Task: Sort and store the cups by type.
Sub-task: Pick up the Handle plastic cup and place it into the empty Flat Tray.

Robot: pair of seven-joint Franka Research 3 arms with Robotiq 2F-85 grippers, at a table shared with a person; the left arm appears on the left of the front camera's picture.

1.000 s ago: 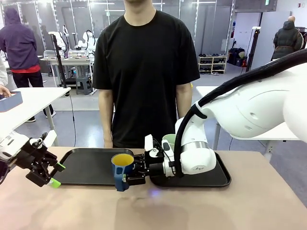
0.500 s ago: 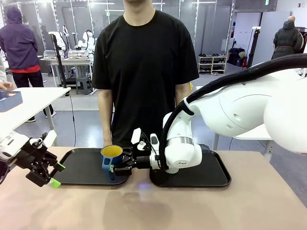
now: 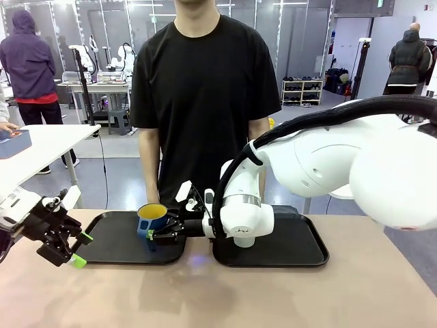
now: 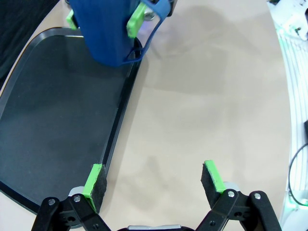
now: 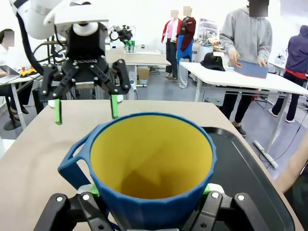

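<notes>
Mug, upright, clamped in R gripper over L tray, its 3 o'clock side; L gripper agape at 9 o'clock, off tray.

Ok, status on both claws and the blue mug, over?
Right claw shut on blue mug, held above left tray. Left claw open, empty, at table's left edge. Nothing in the way.
</notes>
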